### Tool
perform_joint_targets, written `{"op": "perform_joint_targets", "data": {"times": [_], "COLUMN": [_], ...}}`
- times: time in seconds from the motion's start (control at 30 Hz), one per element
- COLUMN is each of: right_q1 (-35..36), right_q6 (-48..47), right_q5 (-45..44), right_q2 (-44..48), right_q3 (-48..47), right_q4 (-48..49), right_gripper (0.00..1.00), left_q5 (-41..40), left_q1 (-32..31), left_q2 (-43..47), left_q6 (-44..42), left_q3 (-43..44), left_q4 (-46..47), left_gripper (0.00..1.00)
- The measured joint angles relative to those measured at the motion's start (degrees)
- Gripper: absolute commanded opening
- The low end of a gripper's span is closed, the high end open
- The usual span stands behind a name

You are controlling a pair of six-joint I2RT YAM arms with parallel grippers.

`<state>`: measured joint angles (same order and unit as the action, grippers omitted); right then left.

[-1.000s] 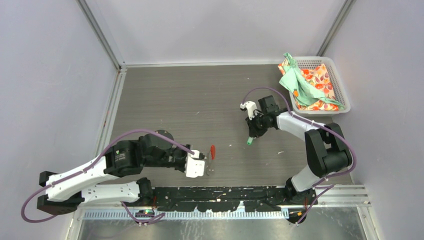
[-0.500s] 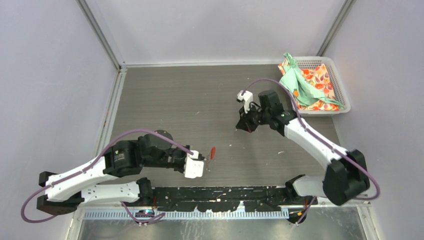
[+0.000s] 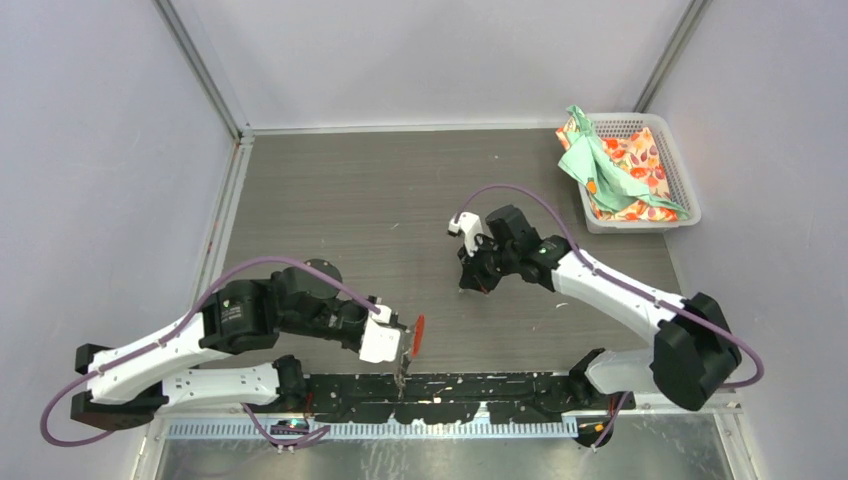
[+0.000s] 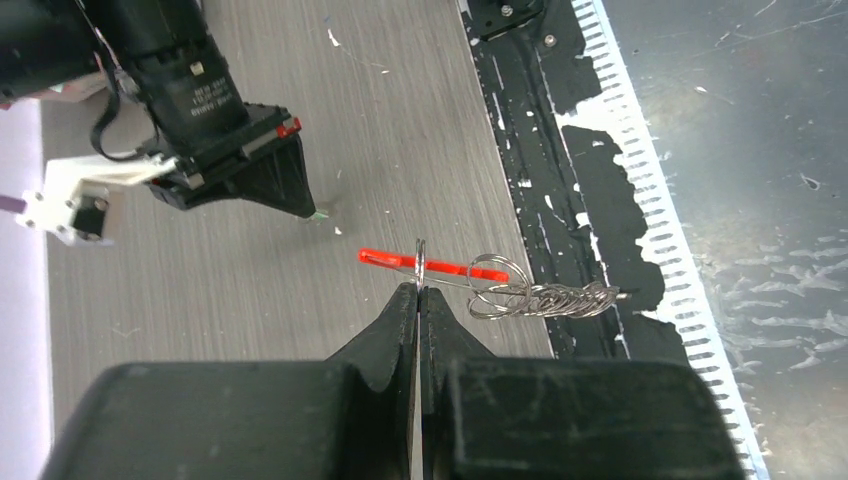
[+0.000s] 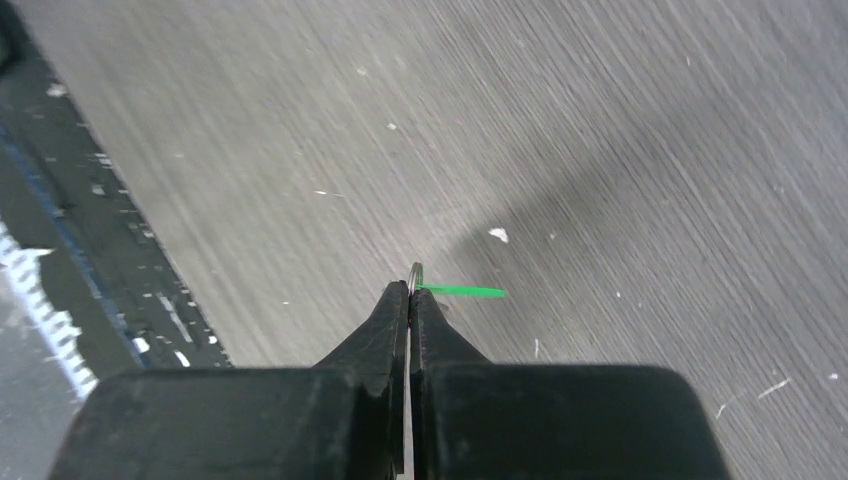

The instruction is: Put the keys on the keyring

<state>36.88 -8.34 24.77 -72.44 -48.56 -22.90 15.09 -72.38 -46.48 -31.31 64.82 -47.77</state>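
Left gripper (image 4: pixel 417 290): shut tight on the keyring (image 4: pixel 520 295), pinching a thin ring just beside the red tab (image 4: pixel 445 266).
Right gripper (image 5: pixel 410 290): shut tight on the tiny ring of the green key (image 5: pixel 455 291).
Keyring: it hung up off the table (image 3: pixel 350 200), near the front edge. Its chain stuck out at 3 o'clock from the left tips.
Green key: it stuck out at 3 o'clock from the right tips.
Gap: from above, the right gripper was at about 1 or 2 o'clock from the left gripper, well apart.
Doing it well: I think the left arm should hold steady. The right arm should come slowly, line up the tiny ring with the chain's end, and not let either thin part slip.
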Motion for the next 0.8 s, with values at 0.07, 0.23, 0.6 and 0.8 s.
{"op": "perform_joint_targets", "data": {"times": [0.07, 0.23, 0.6, 0.8], "right_q1": [1.0, 1.9, 3.8, 3.9], "right_q6": [0.6, 1.5, 5.6, 6.9], "right_q5": [-3.6, -10.1, -16.2, -17.9], "right_q2": [-2.5, -11.5, -23.6, -23.1], "right_q3": [-0.3, -3.4, -7.6, -7.6], "right_q4": [-0.3, -1.6, 3.5, 7.1], "right_gripper": [0.01, 0.01, 0.29, 0.42], "left_q5": [0.4, 0.8, 0.8, 0.8], "left_q1": [0.0, 0.0, 0.0, 0.0], "left_q2": [0.1, 0.4, 0.4, 0.4], "left_q6": [0.5, 0.9, 0.9, 0.7], "left_q3": [0.5, 0.8, 1.1, 1.1], "left_q4": [-0.7, -1.2, -2.0, -2.0], "left_gripper": [0.00, 0.00, 0.00, 0.00]}}
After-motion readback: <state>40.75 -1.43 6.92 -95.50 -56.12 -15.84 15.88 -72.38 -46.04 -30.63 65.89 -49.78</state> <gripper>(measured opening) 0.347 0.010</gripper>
